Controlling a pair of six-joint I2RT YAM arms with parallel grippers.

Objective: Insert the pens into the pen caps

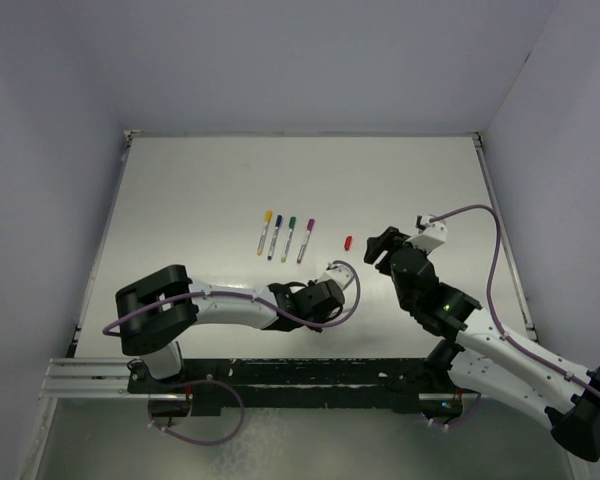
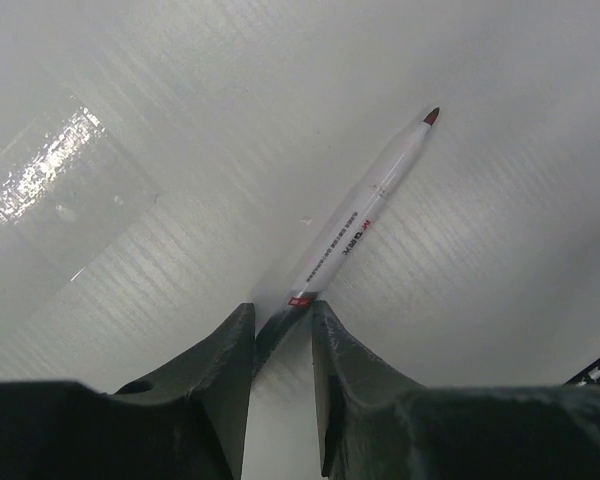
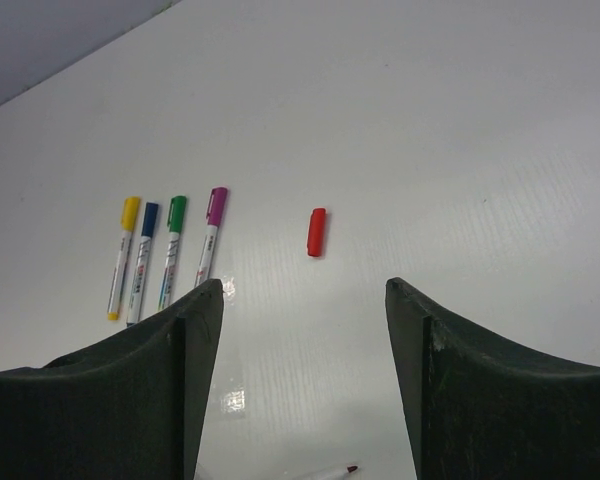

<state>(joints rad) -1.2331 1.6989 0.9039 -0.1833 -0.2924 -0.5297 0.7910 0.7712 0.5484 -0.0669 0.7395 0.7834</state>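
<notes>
Red pen (image 2: 365, 205) not yet clenched, its tail between L gripper's open fingers; R gripper (image 3: 305, 300) spread, empty. Last pair, I reckon: R must pinch red cap (image 3: 317, 231) next.

Four capped pens (image 3: 170, 255) are lying in a row, the red cap (image 3: 317, 231) lying alone beside them; my left tool (image 2: 283, 318) is open around the uncapped red pen (image 2: 365, 215) at its tail.

Red pen (image 2: 360, 215) tail hidden in left gripper (image 2: 283, 312)

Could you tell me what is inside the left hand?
The left hand is still open around the red pen's tail end; the fingers hide how deep it reaches.
</notes>
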